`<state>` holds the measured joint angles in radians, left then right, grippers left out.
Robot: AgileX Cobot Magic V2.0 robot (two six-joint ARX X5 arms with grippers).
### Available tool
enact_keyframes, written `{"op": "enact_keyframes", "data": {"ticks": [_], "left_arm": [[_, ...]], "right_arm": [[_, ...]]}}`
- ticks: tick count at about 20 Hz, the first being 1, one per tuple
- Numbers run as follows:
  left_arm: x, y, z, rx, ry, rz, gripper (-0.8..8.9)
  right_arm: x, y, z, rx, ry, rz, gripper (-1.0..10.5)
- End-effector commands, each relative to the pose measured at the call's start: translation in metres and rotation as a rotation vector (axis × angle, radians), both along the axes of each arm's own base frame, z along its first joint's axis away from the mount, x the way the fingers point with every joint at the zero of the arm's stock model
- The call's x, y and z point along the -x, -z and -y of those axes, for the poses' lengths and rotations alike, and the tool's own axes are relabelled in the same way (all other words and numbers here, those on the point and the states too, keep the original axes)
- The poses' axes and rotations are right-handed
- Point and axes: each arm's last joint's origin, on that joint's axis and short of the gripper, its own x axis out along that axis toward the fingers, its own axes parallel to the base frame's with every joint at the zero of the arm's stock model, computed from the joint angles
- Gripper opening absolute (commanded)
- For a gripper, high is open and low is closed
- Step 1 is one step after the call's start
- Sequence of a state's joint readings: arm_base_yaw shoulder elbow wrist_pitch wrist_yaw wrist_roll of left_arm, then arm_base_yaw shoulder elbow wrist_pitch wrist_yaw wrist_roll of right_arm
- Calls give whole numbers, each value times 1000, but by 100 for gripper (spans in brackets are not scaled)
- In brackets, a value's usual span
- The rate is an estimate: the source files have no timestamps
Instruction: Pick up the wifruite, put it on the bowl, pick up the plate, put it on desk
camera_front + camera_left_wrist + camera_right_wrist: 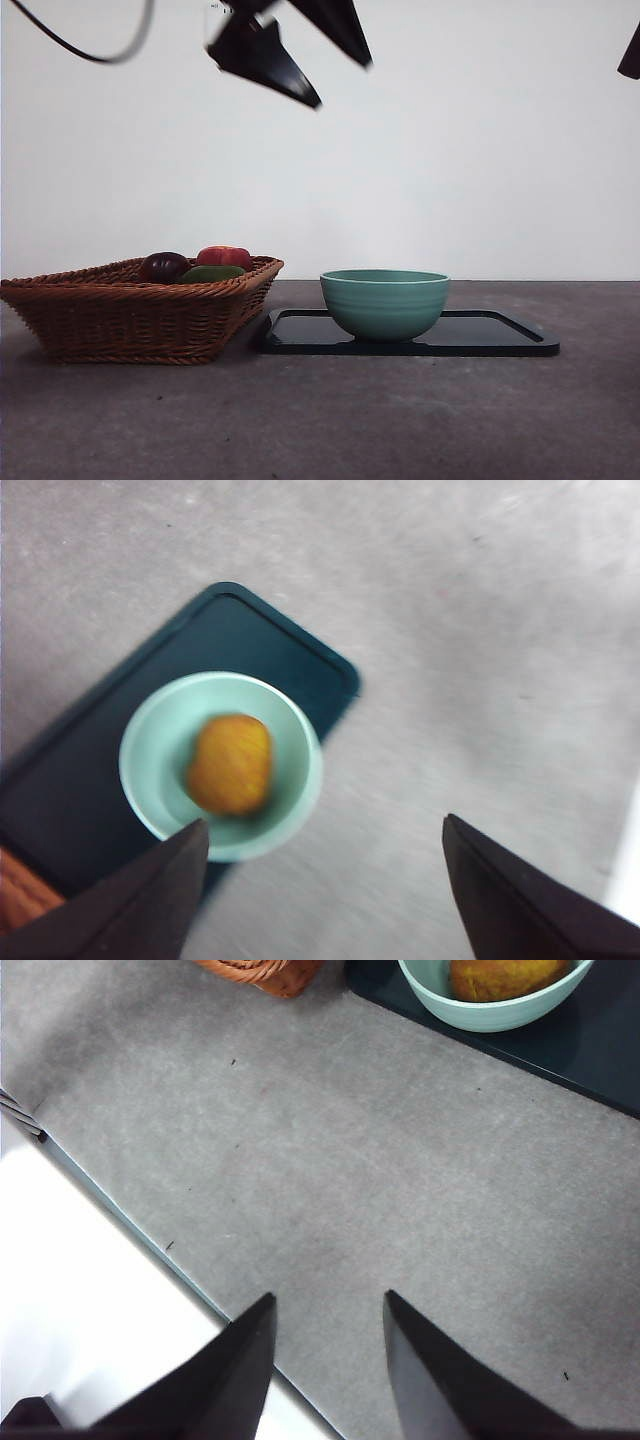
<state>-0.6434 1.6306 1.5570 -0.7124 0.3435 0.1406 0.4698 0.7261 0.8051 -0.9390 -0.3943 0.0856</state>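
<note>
Resting inside the bowl (220,765), the wifruite (230,763) marks the first half of the task as done, so we judge the step in hand to be the second one: taking hold of the plate. We take the glossy black tray (500,335) under the bowl to be that plate, though the bowl sits on it and nothing else plate-like is in view.

Taking the bowl as landmark: the tray lies directly beneath it, reaching out past it on both sides; the wicker basket (140,315) stands just beside the tray on the bowl's left in the front view, holding a dark purple fruit (163,266), a red apple (225,257) and a green item (212,273); the grey worktop (320,420) carries all of these.

The left tool (325,855) hangs high above the bowl, its jaws spread wide and holding nothing; the wrist picture is somewhat blurred. The right tool (325,1325) waits well apart from the bowl, over bare worktop near the edge, jaws parted and empty.

In our judgement the next move calls for a tool to come down to a free edge of the tray, away from the bowl, and to close on the thin rim while keeping the tray level, since the loaded bowl could slide or tip.

We can read no brand, label or writing on any object in these views.
</note>
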Motion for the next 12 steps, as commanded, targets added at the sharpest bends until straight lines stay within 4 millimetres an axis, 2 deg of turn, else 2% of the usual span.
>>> {"op": "enact_keyframes", "data": {"ticks": [1,6,12], "left_arm": [[-22,13,18,-47,33,28,375],[-58,50,45,-107,59,26,374],[-80,93,61,-184,89,51,372]], "right_arm": [[1,-2,-1,-7,-5,-6,172],[2,-1,0,4,-5,-26,172],[3,0,1,10,-4,-38,172]]}}
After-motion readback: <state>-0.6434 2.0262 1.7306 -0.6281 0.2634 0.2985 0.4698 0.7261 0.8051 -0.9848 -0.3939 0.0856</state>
